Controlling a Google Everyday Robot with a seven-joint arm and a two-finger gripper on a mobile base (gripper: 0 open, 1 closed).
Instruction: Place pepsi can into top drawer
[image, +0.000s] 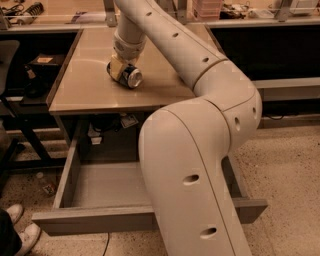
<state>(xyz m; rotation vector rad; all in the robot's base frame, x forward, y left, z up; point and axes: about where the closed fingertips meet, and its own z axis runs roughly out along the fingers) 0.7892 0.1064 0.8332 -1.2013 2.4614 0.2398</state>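
Note:
The pepsi can (132, 77) lies on its side, silver end toward me, near the middle of the beige tabletop (85, 90). My gripper (121, 70) reaches down from the arm above and is shut on the can, at or just above the table surface. One pale finger (115, 67) shows on the can's left side. The top drawer (102, 182) is pulled open under the table. Its grey inside is bare at the front, with a few things at the back, and its front panel (95, 220) faces me. My arm's big lower link hides the drawer's right half.
A dark shelf unit (37, 75) stands left of the table. A small bottle (46, 182) lies on the floor by the drawer's left side, and white shoes (20, 227) are at bottom left. Cluttered benches run along the back.

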